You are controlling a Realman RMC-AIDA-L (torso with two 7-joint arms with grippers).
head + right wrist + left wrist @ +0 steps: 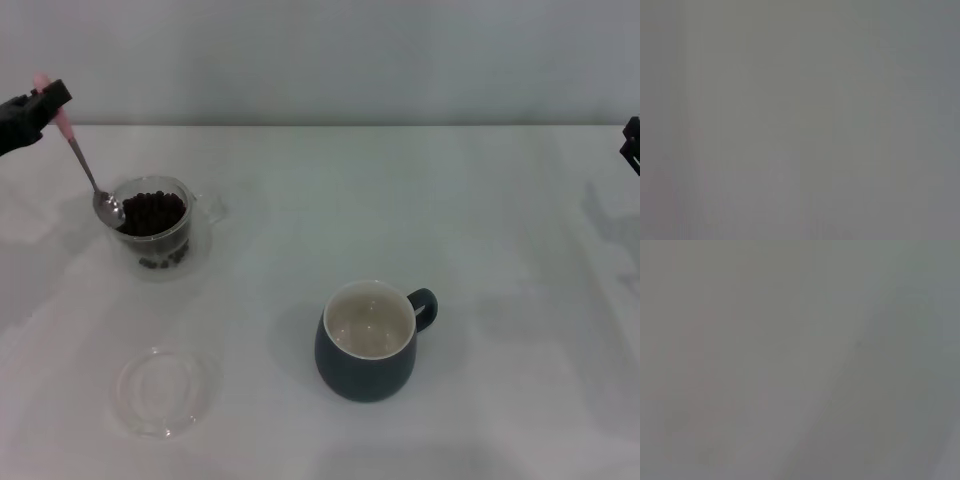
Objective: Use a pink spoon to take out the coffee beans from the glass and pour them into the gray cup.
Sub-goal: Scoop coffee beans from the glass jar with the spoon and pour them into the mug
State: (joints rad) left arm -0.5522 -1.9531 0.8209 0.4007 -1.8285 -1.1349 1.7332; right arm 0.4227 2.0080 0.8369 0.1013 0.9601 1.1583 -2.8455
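- No text, label, brand, number or sign can be read in any view.
- The head view shows only plain, unmarked surfaces.
- Both wrist views are a featureless gray with nothing legible.

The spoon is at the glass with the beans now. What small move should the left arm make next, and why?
Probably dip the pink spoon deeper into the coffee beans and scoop. The left gripper holds its handle, the bowl sits at the rim of the glass with no beans visibly on it, and the gray cup looks empty. The right gripper waits at the far right edge.
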